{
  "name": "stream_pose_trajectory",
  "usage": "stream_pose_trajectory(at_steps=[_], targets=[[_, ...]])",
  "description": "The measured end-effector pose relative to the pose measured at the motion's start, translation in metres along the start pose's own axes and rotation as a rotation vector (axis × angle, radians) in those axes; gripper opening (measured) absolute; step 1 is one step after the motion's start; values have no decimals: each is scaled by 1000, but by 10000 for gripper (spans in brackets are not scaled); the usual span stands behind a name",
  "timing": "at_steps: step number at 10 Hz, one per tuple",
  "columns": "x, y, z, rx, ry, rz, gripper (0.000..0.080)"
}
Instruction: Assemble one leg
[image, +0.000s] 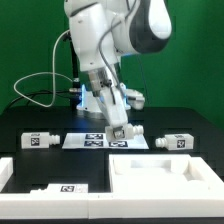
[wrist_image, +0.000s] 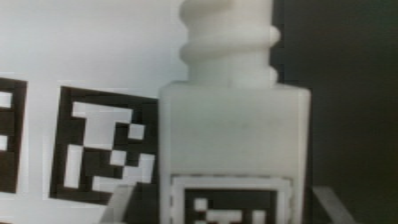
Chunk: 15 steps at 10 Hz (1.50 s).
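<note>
In the wrist view a white turned leg (wrist_image: 231, 110) with a square body and a marker tag fills the middle. My gripper (wrist_image: 224, 197) has a finger on either side of it and is shut on it. In the exterior view the gripper (image: 124, 131) holds this leg (image: 127, 133) low over the black table, at the marker board's edge on the exterior view's right. Two more white legs lie on the table, one at the exterior view's left (image: 38, 140) and one at its right (image: 172, 141).
The marker board (image: 93, 140) lies flat behind the gripper and also shows in the wrist view (wrist_image: 89, 140). A large white tabletop part (image: 165, 172) sits at the front right. Another white part with a tag (image: 60, 188) lies at the front left.
</note>
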<state>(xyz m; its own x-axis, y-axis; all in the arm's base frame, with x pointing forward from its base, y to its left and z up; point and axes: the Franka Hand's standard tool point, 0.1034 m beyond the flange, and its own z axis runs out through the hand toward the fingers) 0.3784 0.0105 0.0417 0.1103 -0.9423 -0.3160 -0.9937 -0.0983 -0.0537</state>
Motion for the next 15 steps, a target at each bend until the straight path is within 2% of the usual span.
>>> stream_pose_trajectory(at_steps=[2, 4, 5, 6, 10, 11, 12, 13, 14, 15], targets=[[7, 5, -1, -15, -154, -11, 281], [7, 9, -1, -27, -293, -20, 281], [17, 2, -5, -36, -331, -89, 281], [18, -5, -8, -36, -324, -99, 281], [16, -4, -7, -41, -326, -99, 281], [17, -4, -9, -73, -311, -162, 281], [17, -13, -14, -121, -273, -293, 281], [13, -23, -16, -141, -228, -469, 281], [3, -27, -13, -162, -194, -574, 281], [3, -22, -9, -137, -192, -586, 281]])
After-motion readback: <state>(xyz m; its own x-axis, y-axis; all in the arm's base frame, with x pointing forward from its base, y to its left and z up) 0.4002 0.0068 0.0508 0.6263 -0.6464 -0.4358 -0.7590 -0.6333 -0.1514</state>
